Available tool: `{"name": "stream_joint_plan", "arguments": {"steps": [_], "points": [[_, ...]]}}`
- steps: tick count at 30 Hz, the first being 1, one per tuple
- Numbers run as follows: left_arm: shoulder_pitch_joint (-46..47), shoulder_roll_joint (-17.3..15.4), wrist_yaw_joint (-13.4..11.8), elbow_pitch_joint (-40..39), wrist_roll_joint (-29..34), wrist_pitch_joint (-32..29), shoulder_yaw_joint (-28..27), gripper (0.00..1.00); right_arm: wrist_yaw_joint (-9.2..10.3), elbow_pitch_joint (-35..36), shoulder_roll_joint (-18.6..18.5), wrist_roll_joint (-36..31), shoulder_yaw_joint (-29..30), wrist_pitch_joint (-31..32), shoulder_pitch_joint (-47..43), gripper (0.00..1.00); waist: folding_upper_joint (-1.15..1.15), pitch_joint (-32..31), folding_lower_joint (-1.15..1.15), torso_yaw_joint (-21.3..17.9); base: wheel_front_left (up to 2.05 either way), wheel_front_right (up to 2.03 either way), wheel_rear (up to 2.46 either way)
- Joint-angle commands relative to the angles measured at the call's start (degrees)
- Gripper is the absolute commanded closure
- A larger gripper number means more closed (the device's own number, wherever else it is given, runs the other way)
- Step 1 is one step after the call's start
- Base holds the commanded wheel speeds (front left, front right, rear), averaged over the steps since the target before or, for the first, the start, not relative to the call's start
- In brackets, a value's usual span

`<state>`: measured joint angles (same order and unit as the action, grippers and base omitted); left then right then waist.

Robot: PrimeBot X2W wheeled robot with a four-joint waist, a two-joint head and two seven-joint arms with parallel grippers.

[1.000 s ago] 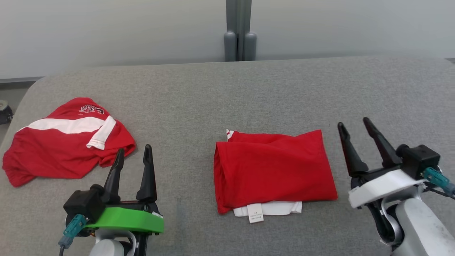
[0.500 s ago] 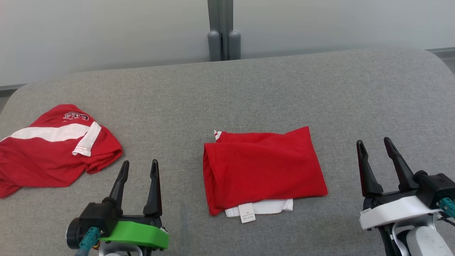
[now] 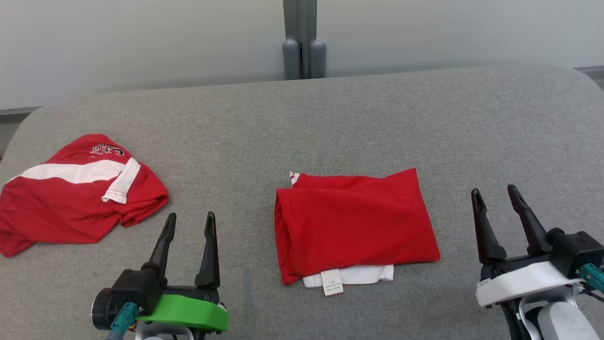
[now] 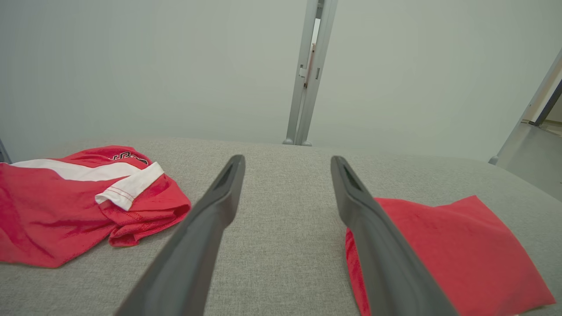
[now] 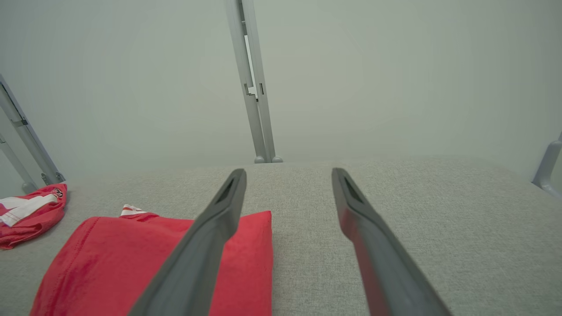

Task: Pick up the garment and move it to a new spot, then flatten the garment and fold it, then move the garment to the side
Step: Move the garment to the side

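Observation:
A red garment (image 3: 354, 224) lies folded into a rectangle at the middle of the grey table (image 3: 302, 123), a white layer and a label showing at its near edge. It also appears in the left wrist view (image 4: 443, 250) and the right wrist view (image 5: 131, 263). My left gripper (image 3: 191, 215) stands open to the left of it, nothing between its fingers (image 4: 287, 159). My right gripper (image 3: 494, 189) stands open to its right, also empty (image 5: 289, 171). Neither touches the cloth.
A second red garment (image 3: 75, 193) with a white stripe and lettering lies crumpled at the table's left edge (image 4: 79, 202). A grey post (image 3: 304, 42) stands behind the table against a pale wall. Bare table lies to the right and at the back.
The head camera has shifted, so the whole picture has moved. Relative to the folded garment, both grippers have drawn back toward me. Both stay open, and the garments lie as before.

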<state>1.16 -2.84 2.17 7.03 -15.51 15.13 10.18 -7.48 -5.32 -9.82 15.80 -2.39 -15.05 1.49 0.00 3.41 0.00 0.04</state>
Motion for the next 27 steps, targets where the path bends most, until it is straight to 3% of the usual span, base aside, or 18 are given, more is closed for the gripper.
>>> {"name": "stream_joint_plan", "arguments": {"steps": [1,8,19,27], "points": [[-0.2,-0.1,0.0,-0.2,-0.2,0.0,0.1,0.00,-0.02,-0.3,-0.2,-0.4,-0.1,-0.2,0.2,0.00,0.00,0.2,0.00,0.3,0.00,0.00,0.00],[1.6,-0.1,0.8,-0.1,0.6,0.0,1.5,0.00,-0.02,-3.9,-0.3,-0.2,-2.0,-0.2,2.1,0.00,0.00,2.7,0.00,1.7,0.00,0.00,0.00],[5.1,-0.1,1.5,0.4,0.3,0.0,5.4,0.00,-0.01,-22.0,0.3,5.2,-6.7,0.7,11.2,0.00,0.00,9.6,0.00,5.7,0.00,0.00,0.00],[6.0,-0.1,0.7,0.2,-0.4,0.0,6.9,0.00,-0.01,-30.4,0.3,11.6,-10.0,2.5,15.7,0.00,0.00,11.0,0.00,7.7,0.00,0.00,0.00]]}}
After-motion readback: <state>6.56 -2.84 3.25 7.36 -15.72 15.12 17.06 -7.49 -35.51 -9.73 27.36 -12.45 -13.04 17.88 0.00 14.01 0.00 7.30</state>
